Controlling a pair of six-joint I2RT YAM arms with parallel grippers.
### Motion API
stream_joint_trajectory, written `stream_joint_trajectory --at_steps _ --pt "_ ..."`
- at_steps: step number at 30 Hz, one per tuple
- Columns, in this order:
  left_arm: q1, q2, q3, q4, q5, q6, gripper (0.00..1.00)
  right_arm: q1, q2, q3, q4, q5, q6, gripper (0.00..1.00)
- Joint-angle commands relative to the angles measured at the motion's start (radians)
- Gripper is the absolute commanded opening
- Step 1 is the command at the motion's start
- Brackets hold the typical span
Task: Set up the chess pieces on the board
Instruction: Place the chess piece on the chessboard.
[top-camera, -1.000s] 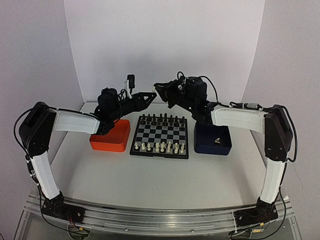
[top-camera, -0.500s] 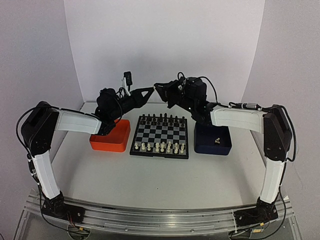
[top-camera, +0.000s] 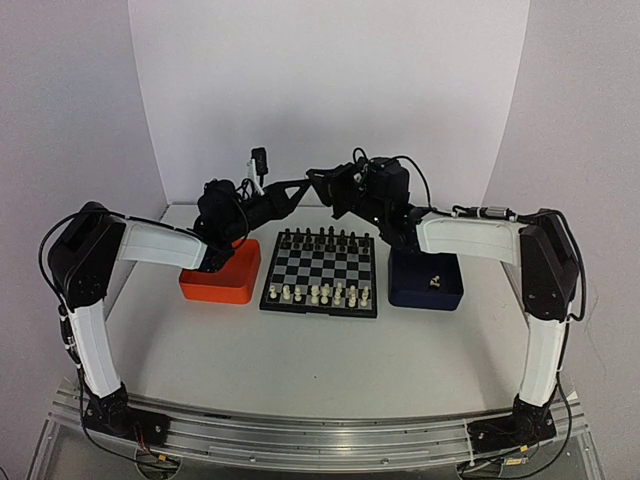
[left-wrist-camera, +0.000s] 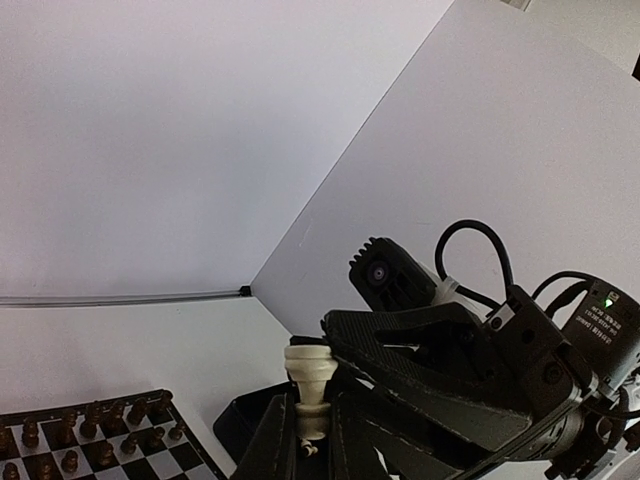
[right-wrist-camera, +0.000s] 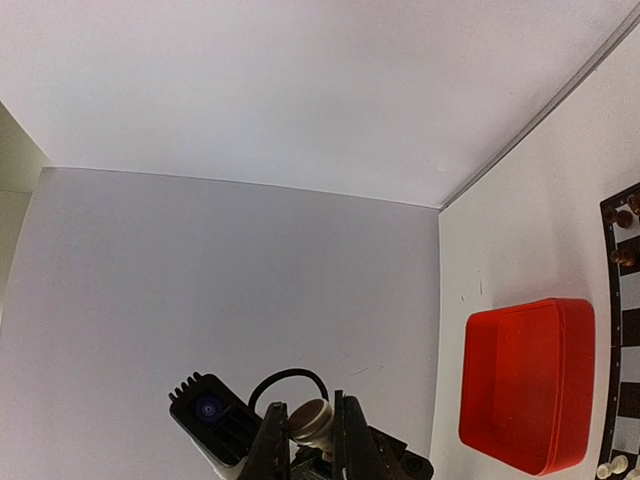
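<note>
Two grippers meet in the air above the far edge of the board (top-camera: 322, 268), both pinching one cream chess piece (left-wrist-camera: 310, 385). Farthest left, the orange tray (top-camera: 215, 290) sits just beside the board's left edge. The left gripper (top-camera: 300, 186) has its fingers pressed on the piece's narrow end, and the right gripper (top-camera: 316, 178) clamps it from the other side. Other cream pieces (top-camera: 318, 294) line the board's near rows, with black pieces (top-camera: 325, 238) along its far row. Two small pieces lie in the dark blue tray (top-camera: 425, 299) by the board's right edge.
</note>
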Motion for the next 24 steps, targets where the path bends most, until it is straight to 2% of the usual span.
stream_joint_trajectory --at_steps 1,6,8,10,12,14,17,20,22,24 --pt "-0.009 -0.003 0.041 0.058 0.006 -0.006 0.02 0.006 0.006 0.033 0.051 -0.004 0.021 0.06" --pt "-0.008 -0.033 0.001 0.084 -0.025 0.001 0.00 0.006 -0.001 0.014 0.053 -0.004 0.012 0.10" --pt "-0.008 -0.069 -0.016 0.057 -0.040 0.020 0.00 0.006 -0.011 -0.011 0.051 -0.004 -0.005 0.17" --pt "-0.007 -0.114 -0.012 -0.058 -0.035 0.067 0.00 -0.003 -0.034 -0.044 0.041 -0.004 -0.047 0.31" --pt "-0.001 -0.155 0.010 -0.233 -0.010 0.108 0.00 -0.017 -0.069 -0.080 0.008 -0.013 -0.102 0.48" --pt "0.018 -0.187 0.038 -0.403 0.044 0.130 0.00 -0.042 -0.108 -0.126 -0.029 -0.034 -0.161 0.77" --pt "0.066 -0.201 0.134 -0.738 0.130 0.182 0.00 -0.106 -0.182 -0.214 -0.136 -0.059 -0.215 0.86" --pt "0.088 -0.134 0.367 -1.218 0.173 0.316 0.00 -0.188 -0.265 -0.301 -0.255 -0.088 -0.272 0.87" --pt "0.089 -0.046 0.540 -1.501 0.168 0.379 0.00 -0.221 -0.323 -0.327 -0.380 -0.064 -0.389 0.87" --pt "0.088 0.043 0.670 -1.688 0.160 0.414 0.00 -0.225 -0.367 -0.304 -0.554 0.028 -0.562 0.88"
